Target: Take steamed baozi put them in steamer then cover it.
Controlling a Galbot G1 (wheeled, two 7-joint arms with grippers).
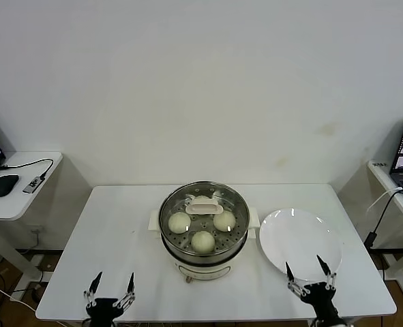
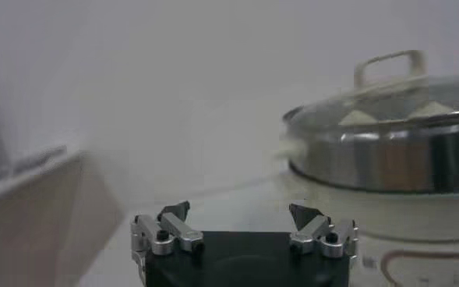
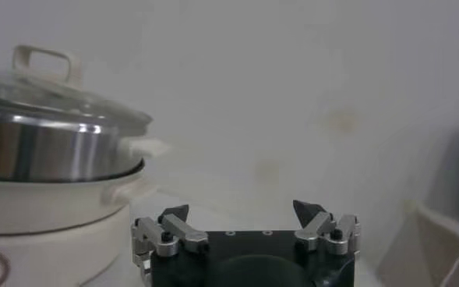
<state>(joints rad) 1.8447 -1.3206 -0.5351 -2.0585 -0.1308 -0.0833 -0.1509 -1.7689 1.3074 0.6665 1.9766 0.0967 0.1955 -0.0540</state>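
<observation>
Glass cover (image 1: 203, 204) on steamer (image 1: 204, 253), baozi (image 1: 203, 241) inside.

Cream-white baozi (image 1: 202, 240), shiny silver steamer (image 1: 187, 259), plain white plate (image 1: 300, 243).

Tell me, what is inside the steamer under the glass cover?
Through the cover on the steamer, three steamed baozi lie on the perforated tray. The cover's white handle hides the back part, so a fourth cannot be confirmed.
</observation>
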